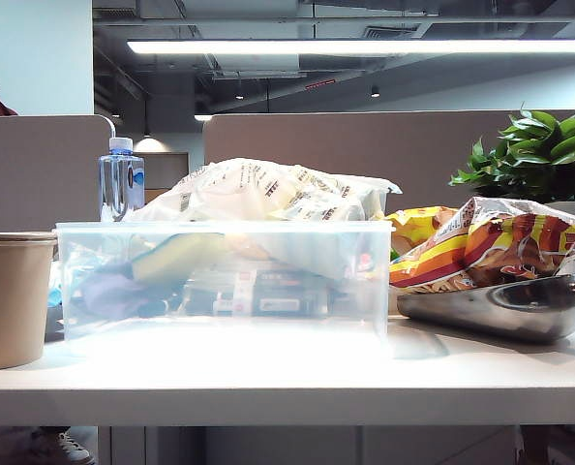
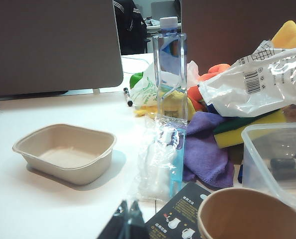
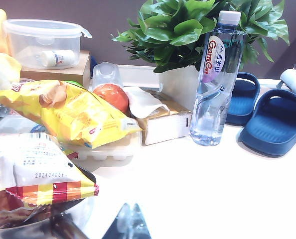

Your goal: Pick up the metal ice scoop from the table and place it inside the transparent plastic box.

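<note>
One transparent plastic box (image 1: pixel 220 281), one metal ice scoop (image 1: pixel 496 308) beside it; left pincer (image 2: pixel 129 211) unreadable, right pincer (image 3: pixel 132 216) clenched empty.

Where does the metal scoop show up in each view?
Exterior: scoop on the table, right of the box, under a striped snack bag.
Left wrist: not in it.
Right wrist: its handle and part of its bowl, at the lower corner beneath that bag.
Shared landmark: the snack bag.
</note>
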### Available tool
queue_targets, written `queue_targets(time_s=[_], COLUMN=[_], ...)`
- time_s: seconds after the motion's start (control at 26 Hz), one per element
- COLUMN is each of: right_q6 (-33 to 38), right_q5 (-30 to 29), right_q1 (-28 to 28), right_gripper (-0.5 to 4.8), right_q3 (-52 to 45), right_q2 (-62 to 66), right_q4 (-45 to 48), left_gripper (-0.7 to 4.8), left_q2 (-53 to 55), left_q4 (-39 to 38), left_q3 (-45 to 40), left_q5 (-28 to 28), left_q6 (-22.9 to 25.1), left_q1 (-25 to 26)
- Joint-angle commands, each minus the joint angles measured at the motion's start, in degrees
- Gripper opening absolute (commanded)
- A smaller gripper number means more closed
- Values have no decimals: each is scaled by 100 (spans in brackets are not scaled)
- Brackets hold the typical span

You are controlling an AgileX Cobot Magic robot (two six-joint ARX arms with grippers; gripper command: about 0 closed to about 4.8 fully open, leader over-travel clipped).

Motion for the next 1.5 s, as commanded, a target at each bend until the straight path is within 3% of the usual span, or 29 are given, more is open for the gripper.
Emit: queue_targets(time_s=[0.04, 0.69, 0.92, 1.15, 1.5], right_q6=[4, 4, 4, 94, 1078], right_q5=[-9, -9, -11, -20, -586], right_q1=[4, 4, 7, 7, 11], right_gripper=[0, 0, 0, 0, 0], right_q3=[4, 4, 4, 4, 4], right_q2=[0, 0, 0, 0, 0], right_q4=[98, 98, 98, 101, 98], left_gripper=[-5, -5, -5, -5, -5], left_q2=[9, 9, 9, 9, 15], left_q4=[57, 52, 52, 52, 52], left_q3=[11, 2, 2, 2, 2], left_q5=[15, 13, 13, 15, 15], left_q6=[26, 26, 26, 26, 26], left_q1=[-4, -160, -870, -1932, -3281])
